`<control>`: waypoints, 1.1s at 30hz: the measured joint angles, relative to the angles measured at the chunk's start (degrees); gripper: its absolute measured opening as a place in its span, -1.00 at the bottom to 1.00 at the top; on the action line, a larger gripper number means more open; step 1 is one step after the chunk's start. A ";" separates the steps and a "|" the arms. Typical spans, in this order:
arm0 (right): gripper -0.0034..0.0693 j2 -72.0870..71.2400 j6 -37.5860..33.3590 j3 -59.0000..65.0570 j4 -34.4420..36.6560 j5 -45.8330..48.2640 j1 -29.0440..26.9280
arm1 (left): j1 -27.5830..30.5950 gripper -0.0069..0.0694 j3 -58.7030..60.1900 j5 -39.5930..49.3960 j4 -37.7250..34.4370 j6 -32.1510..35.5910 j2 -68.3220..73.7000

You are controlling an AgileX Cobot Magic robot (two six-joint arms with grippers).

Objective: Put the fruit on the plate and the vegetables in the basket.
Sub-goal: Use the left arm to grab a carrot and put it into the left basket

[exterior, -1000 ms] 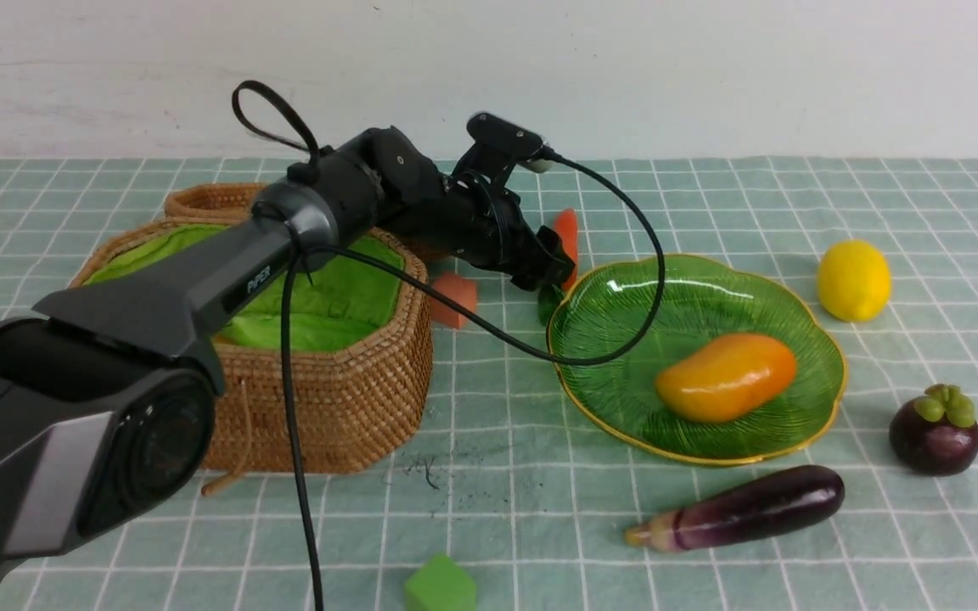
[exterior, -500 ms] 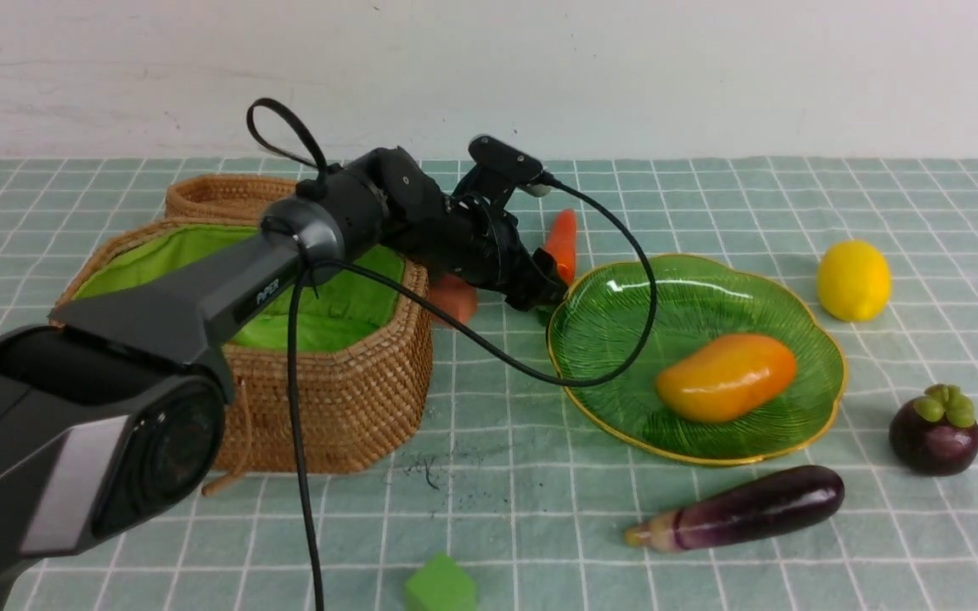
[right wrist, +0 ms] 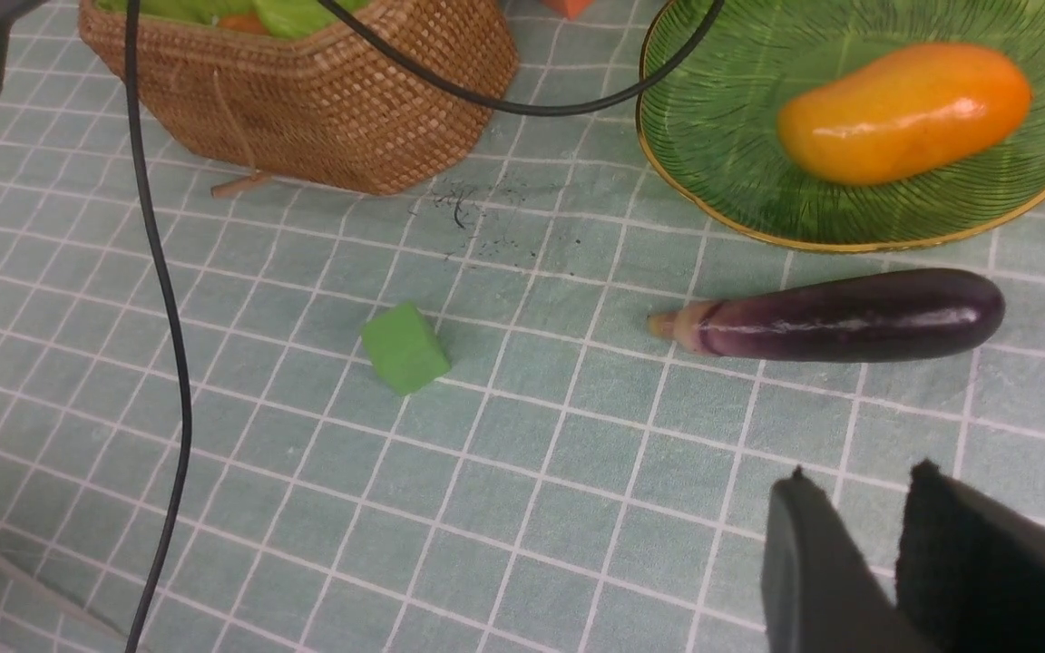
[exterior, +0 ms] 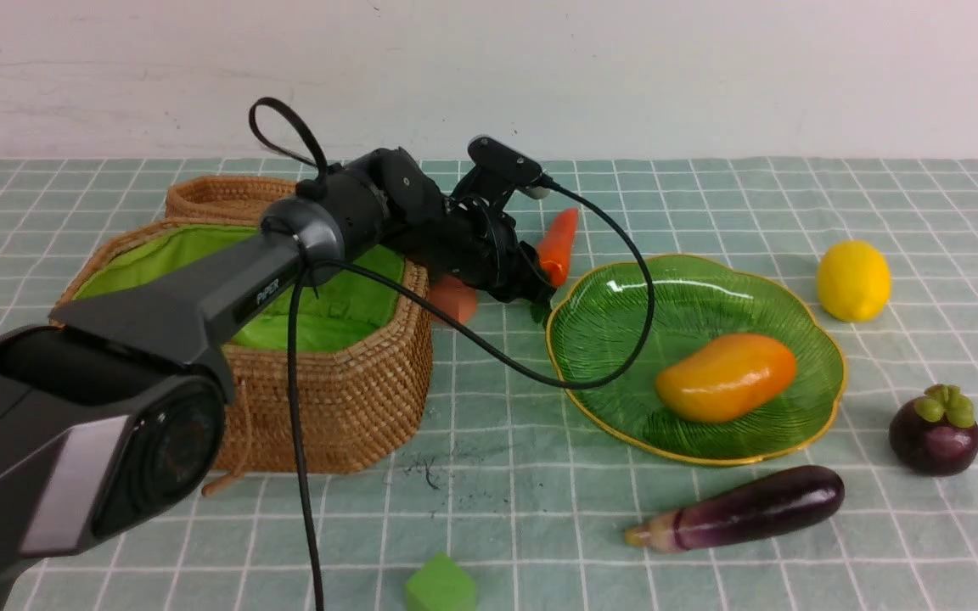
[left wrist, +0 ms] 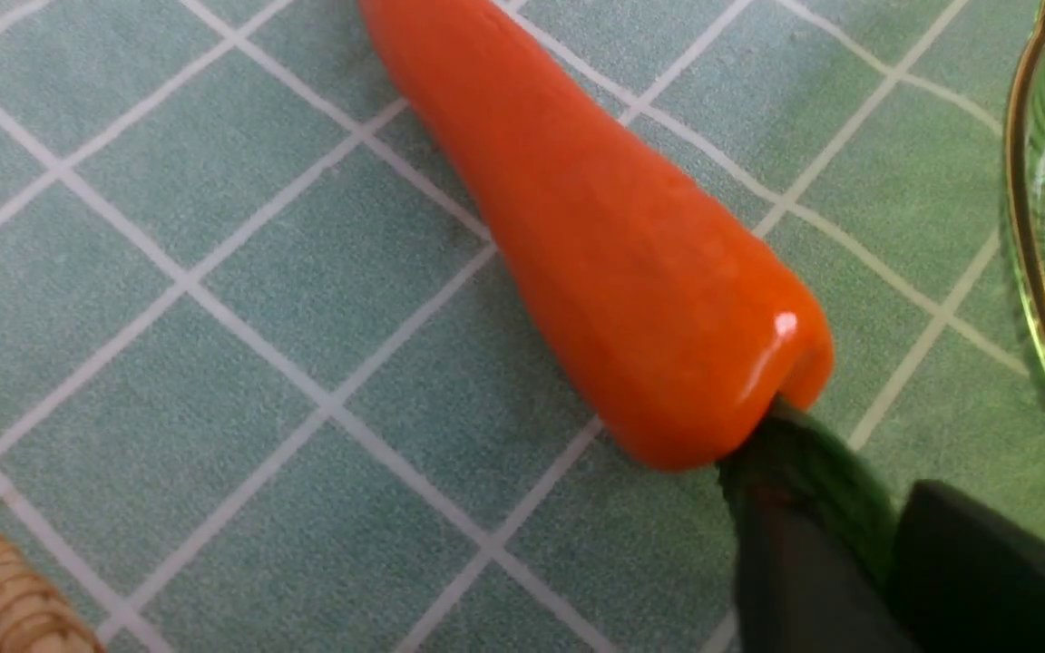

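White wall point(exterior: 710, 68) behind; worktop point(exterior: 710, 543) covered in a pale green checked cloth.

- Plate point(exterior: 608, 322) sits right of centre, with the mango point(exterior: 725, 377) lying in it.
- Lemon point(exterior: 853, 280) is on the cloth at 2 o'clock from the plate, near the rim but apart from it.
- Mangosteen point(exterior: 935, 431) is at 4 o'clock from the plate, green cap up.
- Eggplant point(exterior: 744, 507) lies at 6 o'clock, just beside the plate's near rim, stem end toward 9 o'clock.
- Basket point(exterior: 345, 399) is at 9 o'clock from the plate, green lining showing. Its lid point(exterior: 217, 197) is thrown back at the basket's 12 o'clock side.
- Carrot point(left wrist: 613, 272) is at 10 o'clock from the plate, just outside the gold rim, its point toward 12 o'clock.
- Left tool point(left wrist: 835, 517) has its dark fingers still closing around the carrot's green leaves, right at the orange shoulder.
- Right tool point(right wrist: 860, 476) is high over bare cloth at 6 o'clock from the eggplant. Its fingers stand slightly apart, cloth shows between them, and nothing is held.
- An orange cube point(exterior: 453, 299) sits between basket and plate, partly behind the left arm.
- A green cube point(exterior: 441, 585) is at 5 o'clock from the basket, near the front edge.
- The only readable writing is white lettering point(exterior: 266, 288), "PiPER", on the left arm's grey link.
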 joint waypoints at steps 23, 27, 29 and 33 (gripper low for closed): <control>-0.43 0.00 -1.14 0.00 -0.05 0.00 0.00 | 0.11 -0.85 0.00 -0.50 4.52 -1.50 -6.74; -0.43 0.00 -1.14 0.00 -0.05 0.00 0.00 | 0.11 -0.85 0.00 0.73 4.74 -1.50 -6.79; -0.43 0.00 -1.14 0.00 -0.05 0.00 0.00 | 0.11 -0.85 0.00 1.01 4.85 -1.50 -6.79; -0.43 0.00 -1.33 0.00 -0.05 0.00 0.00 | 0.11 -0.85 0.00 5.63 7.72 -1.54 -7.90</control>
